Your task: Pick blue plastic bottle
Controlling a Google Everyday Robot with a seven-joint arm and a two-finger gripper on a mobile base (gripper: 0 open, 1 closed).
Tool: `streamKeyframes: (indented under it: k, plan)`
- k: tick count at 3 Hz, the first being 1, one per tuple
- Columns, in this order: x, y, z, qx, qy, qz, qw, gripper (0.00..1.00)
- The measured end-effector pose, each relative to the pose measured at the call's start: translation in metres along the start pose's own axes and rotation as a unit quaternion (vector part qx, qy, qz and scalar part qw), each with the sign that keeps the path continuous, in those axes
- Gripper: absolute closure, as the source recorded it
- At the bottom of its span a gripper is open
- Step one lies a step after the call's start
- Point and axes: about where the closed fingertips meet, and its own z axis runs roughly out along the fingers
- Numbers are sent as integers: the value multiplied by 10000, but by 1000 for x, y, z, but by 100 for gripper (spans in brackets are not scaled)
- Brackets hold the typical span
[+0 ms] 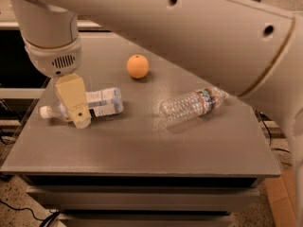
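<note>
The blue plastic bottle [103, 102] lies on its side at the left of the grey table [142, 145], with its white cap [45, 111] pointing left. My gripper [79, 117] hangs from the white wrist directly over the bottle's middle and neck, hiding that part of it. The gripper's tip is at the bottle's near side, well above the table top. The pale blue-and-white label shows to the right of the gripper.
A clear ribbed bottle [191, 106] with a narrow red-blue band lies on its side at the right. An orange [138, 66] sits further back in the middle. My large white arm spans the top of the view. The table's left edge is near the blue bottle.
</note>
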Motion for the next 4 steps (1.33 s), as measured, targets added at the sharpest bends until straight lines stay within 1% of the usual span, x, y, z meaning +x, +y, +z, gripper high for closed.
streamKeyframes:
  k: [1,2,3,4]
  plan:
    - [8,-14,34,-138,-70,197,9997,0]
    - [22,-17,58,-264,-101,400,9988,0]
    - [34,-16,73,-389,-124,539,9977,0]
    - [42,-17,79,-487,-130,564,9971,18]
